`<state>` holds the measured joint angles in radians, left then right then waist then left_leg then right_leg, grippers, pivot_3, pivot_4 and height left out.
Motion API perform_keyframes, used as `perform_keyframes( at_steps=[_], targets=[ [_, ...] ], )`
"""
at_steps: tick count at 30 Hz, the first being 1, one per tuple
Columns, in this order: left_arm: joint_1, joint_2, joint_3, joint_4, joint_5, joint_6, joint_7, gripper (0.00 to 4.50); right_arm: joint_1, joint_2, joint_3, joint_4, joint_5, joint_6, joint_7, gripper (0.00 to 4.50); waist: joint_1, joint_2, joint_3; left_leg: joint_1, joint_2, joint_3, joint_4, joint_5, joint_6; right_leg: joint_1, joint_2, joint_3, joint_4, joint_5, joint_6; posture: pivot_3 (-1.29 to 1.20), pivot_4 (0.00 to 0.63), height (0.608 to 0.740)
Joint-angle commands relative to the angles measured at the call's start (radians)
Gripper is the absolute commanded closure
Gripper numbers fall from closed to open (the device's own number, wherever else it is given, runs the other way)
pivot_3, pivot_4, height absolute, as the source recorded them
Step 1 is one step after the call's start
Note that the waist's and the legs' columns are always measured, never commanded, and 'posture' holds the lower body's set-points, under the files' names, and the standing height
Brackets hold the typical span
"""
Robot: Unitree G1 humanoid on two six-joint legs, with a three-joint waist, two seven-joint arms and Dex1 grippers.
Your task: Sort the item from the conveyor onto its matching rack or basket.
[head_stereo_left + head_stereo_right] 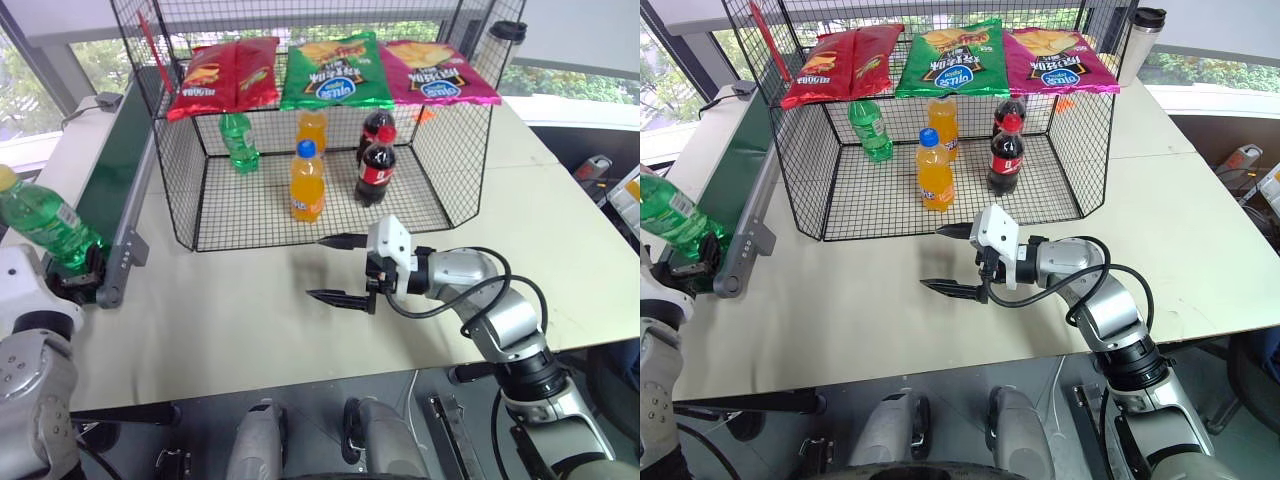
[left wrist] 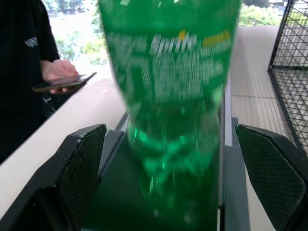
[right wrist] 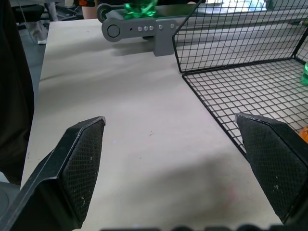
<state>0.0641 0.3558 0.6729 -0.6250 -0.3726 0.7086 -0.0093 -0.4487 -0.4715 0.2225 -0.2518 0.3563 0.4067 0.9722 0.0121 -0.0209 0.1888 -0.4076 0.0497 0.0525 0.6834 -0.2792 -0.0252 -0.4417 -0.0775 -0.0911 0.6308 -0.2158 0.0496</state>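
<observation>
Nearest, at about the centre of the left eye view, the right gripper [image 1: 335,268] is seen above the bare beige table [image 1: 250,320], pointing toward nine o'clock. Its two black fingers are spread wide apart and nothing is held between them.

At nine o'clock, the left gripper [image 2: 178,178] is placed at the near end of the conveyor [image 1: 115,170]. Its fingers are spread wide on either side of the lower part of the green soda bottle [image 1: 45,220], and a gap is seen between each pad and the bottle in the left wrist view, so no grip is shown. The bottle is upright, its yellow cap [image 1: 6,177] at the top, its base over the near end of the green belt.

Farther off, at twelve o'clock, the black wire cage [image 1: 190,215] is stood on the table just beside the conveyor. Inside it are seen a green bottle [image 1: 238,140], two orange bottles [image 1: 307,182] and two cola bottles [image 1: 376,168]. Three snack bags [image 1: 335,70] are laid across its top.

In the left wrist view, a person [image 2: 21,72] holding a phone [image 2: 62,83] is seen beyond the conveyor.
</observation>
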Motion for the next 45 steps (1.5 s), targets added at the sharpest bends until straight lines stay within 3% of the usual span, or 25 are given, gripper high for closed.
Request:
perform_keyframes(
  at_steps=[1,4,6,15,23,28,32,39,45],
  targets=[
    [-0.011,0.019,0.004,0.006,0.018,-0.02,0.006,0.04,-0.01,0.001,-0.008,-0.02,0.004,-0.015,0.0,0.0,0.0,0.0,0.0,0.0,0.0,0.0,0.0,0.0,0.0,0.0,0.0,0.0,0.0,0.0,0.0,0.0,0.15,0.74],
    [-0.006,0.004,-0.002,0.014,0.004,-0.026,-0.004,0.86,-0.015,0.002,-0.007,-0.023,0.003,-0.011,-0.004,0.0,0.001,0.0,0.0,0.0,0.0,0.0,0.0,0.0,0.0,0.0,0.0,0.0,0.0,0.0,0.0,0.0,0.15,0.74],
    [0.002,-0.007,-0.008,0.008,-0.002,-0.041,-0.013,1.66,-0.017,0.002,-0.007,-0.026,0.002,-0.008,-0.007,0.0,0.002,0.0,0.0,0.0,0.0,0.0,0.0,0.0,0.0,0.0,0.0,0.0,0.0,0.0,0.0,0.0,0.15,0.74],
    [-0.04,-0.008,0.018,-0.051,-0.049,-0.052,-0.004,1.68,-0.024,0.002,-0.005,-0.03,0.004,0.005,-0.015,0.0,0.002,0.0,0.0,0.0,0.0,0.0,0.0,0.0,0.0,0.0,0.0,0.0,0.0,0.0,0.0,0.0,0.15,0.74],
    [-0.123,0.174,-0.001,-0.14,-0.157,0.076,-0.081,1.68,0.008,-0.018,-0.04,0.008,-0.002,-0.015,-0.032,0.0,0.001,-0.001,0.0,0.0,0.0,0.0,0.0,0.0,0.0,0.0,0.0,0.0,0.0,0.0,0.0,0.0,0.15,0.74],
    [-0.162,0.198,-0.097,-0.154,-0.234,0.13,-0.118,1.68,0.004,-0.024,-0.032,0.073,-0.095,-0.028,-0.121,0.0,0.0,-0.001,0.0,0.0,-0.001,0.001,0.0,0.0,0.0,0.0,-0.001,0.001,0.0,0.0,0.0,0.0,0.15,0.74],
    [-0.233,0.175,-0.244,-0.119,-0.216,0.117,-0.118,1.68,0.022,-0.036,-0.022,0.104,-0.136,-0.04,-0.142,0.0,0.004,-0.001,0.0,0.0,0.0,0.0,0.0,0.0,0.0,0.0,0.0,0.0,0.0,0.001,0.001,0.0,0.15,0.74],
    [-0.371,0.123,-0.491,0.095,-0.059,0.02,-0.12,1.68,0.045,-0.038,-0.016,0.144,-0.173,-0.079,-0.14,0.0,-0.004,-0.001,0.0,0.0,-0.001,0.001,0.0,0.0,0.0,0.0,0.0,0.0,0.0,0.002,0.003,0.0,0.15,0.74],
    [-0.452,0.04,-0.602,0.29,0.074,-0.079,-0.08,1.68,0.046,-0.021,-0.027,0.138,-0.164,-0.048,-0.154,0.0,0.0,-0.001,0.0,0.0,0.0,0.0,-0.001,0.0,0.0,-0.001,0.002,0.0,0.0,0.002,0.003,0.0,0.15,0.74]
  ],
)
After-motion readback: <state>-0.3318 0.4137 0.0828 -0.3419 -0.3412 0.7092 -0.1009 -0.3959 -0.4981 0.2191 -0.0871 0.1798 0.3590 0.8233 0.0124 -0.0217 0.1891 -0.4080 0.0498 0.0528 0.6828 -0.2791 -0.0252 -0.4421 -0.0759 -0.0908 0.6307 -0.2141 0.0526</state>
